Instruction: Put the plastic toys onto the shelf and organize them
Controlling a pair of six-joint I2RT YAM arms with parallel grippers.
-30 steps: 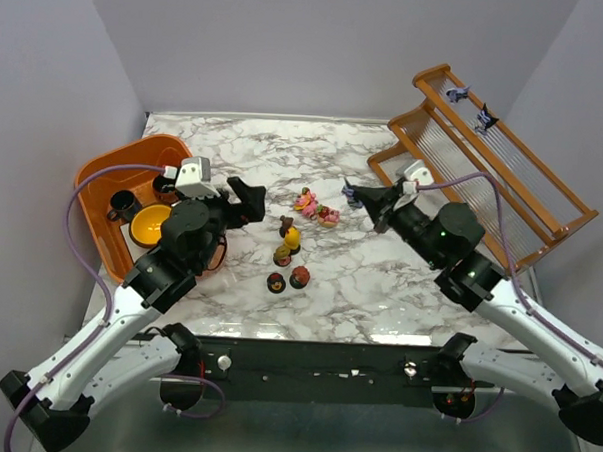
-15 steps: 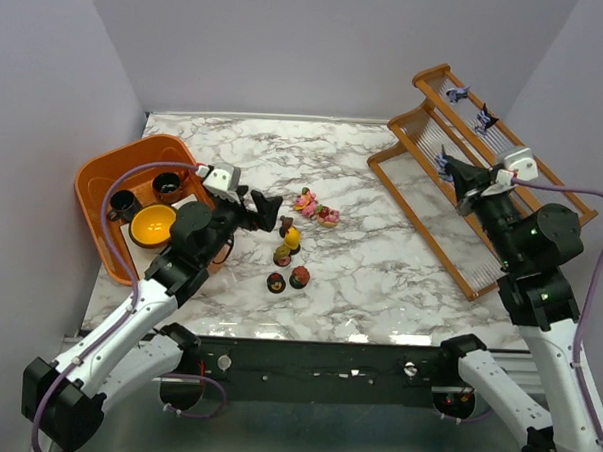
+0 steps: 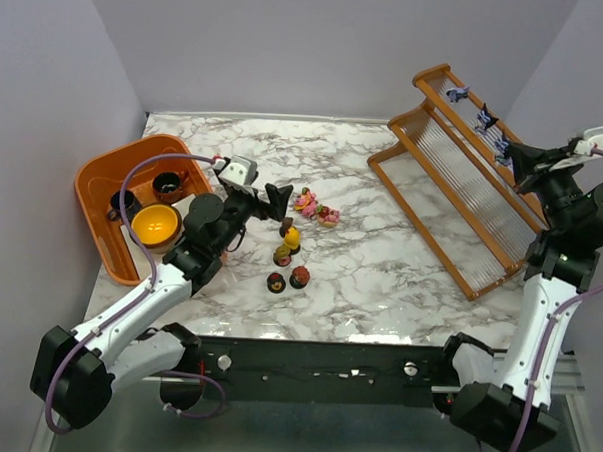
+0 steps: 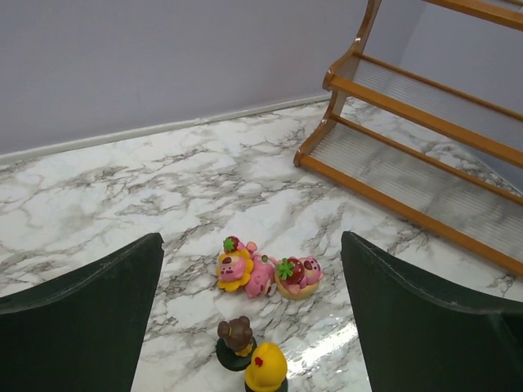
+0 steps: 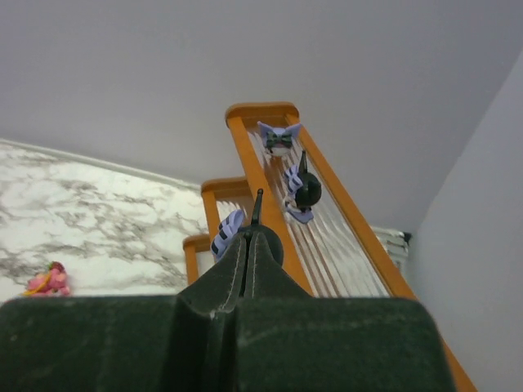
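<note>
Several plastic toys stand mid-table: two pink ones (image 3: 306, 201) (image 4: 245, 269), a brown bear (image 4: 237, 339), a yellow one (image 3: 292, 238) (image 4: 265, 367) and brown-red ones (image 3: 299, 277). My left gripper (image 3: 278, 197) (image 4: 252, 238) is open and empty, just left of the pink toys. My right gripper (image 3: 515, 160) (image 5: 248, 233) is shut on a purple-black toy (image 5: 227, 233) (image 3: 502, 147), held at the top tier of the wooden shelf (image 3: 452, 208) (image 5: 265, 196). Two purple-black toys (image 5: 278, 137) (image 5: 301, 192) sit on that tier, also visible in the top view (image 3: 457, 93) (image 3: 483, 119).
An orange tub (image 3: 103, 177) at the left holds dark cups (image 3: 168, 185) and a yellow bowl (image 3: 153, 225). Grey walls close in the marble table on three sides. The shelf's lower tier (image 4: 409, 163) shows at the right of the left wrist view.
My right arm swung from the table's middle out to the shelf's top tier, carrying the purple-black toy. My left gripper moved right toward the toy cluster.
</note>
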